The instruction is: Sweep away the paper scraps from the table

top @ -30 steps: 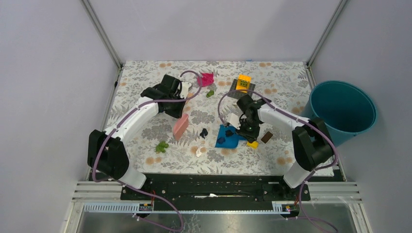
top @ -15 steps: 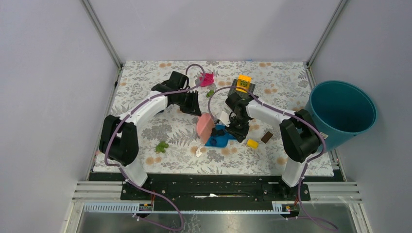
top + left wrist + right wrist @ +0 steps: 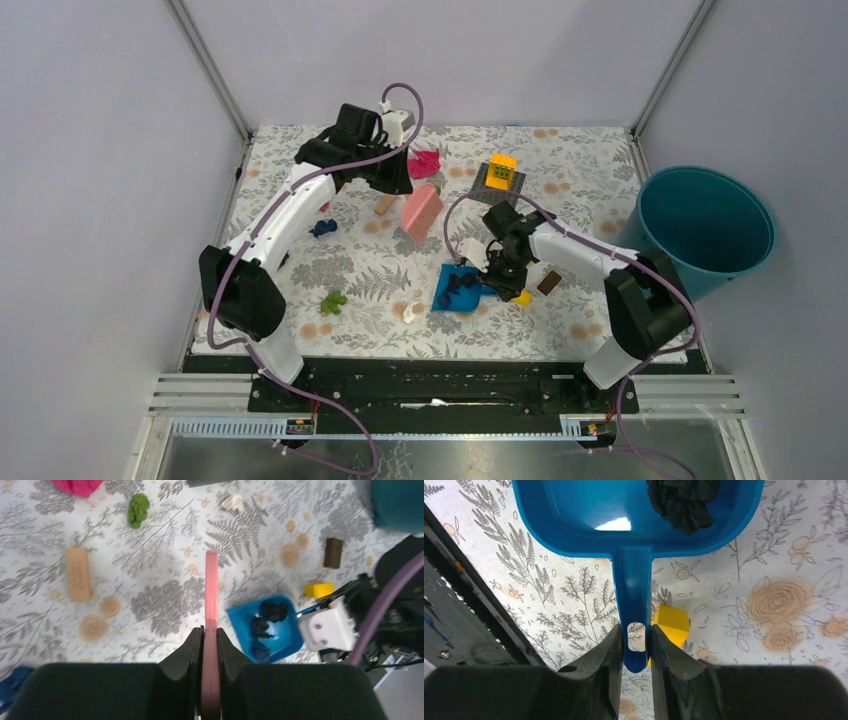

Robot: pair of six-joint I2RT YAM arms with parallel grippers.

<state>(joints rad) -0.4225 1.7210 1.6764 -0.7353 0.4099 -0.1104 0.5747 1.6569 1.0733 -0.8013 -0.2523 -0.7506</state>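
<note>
Two arms reach over the worktop [image 3: 590, 190] in the overhead view. The left gripper [image 3: 405, 189] has its jaws clamped on the top edge of a pink board [image 3: 422, 212], which hangs tilted on the far side of the blue dustpan [image 3: 452, 297]. The right gripper [image 3: 503, 287] grips the dustpan by its handle, at the pan's right end. Black scraps [image 3: 462, 284] lie inside the dustpan. A white scrap [image 3: 411, 312] sits just left of the dustpan, a green scrap [image 3: 333, 300] farther left, a dark blue scrap [image 3: 322, 227] left and beyond, and a magenta scrap [image 3: 427, 162] well beyond it. A yellow block [image 3: 522, 297] lies just right of the dustpan, with a brown block [image 3: 548, 283] a little past that. A teal bucket [image 3: 705, 230] stands well to the right, off the worktop.

From the left wrist, the board shows edge-on, the jaws pressed against both its faces. The dustpan lies to its right with dark wads inside, and a wooden block [image 3: 79, 574] lies well to the left.

From the right wrist, the jaws are shut on the tip of the dustpan's handle. One black wad rests in the pan, and the yellow block sits just beside the handle.
</note>
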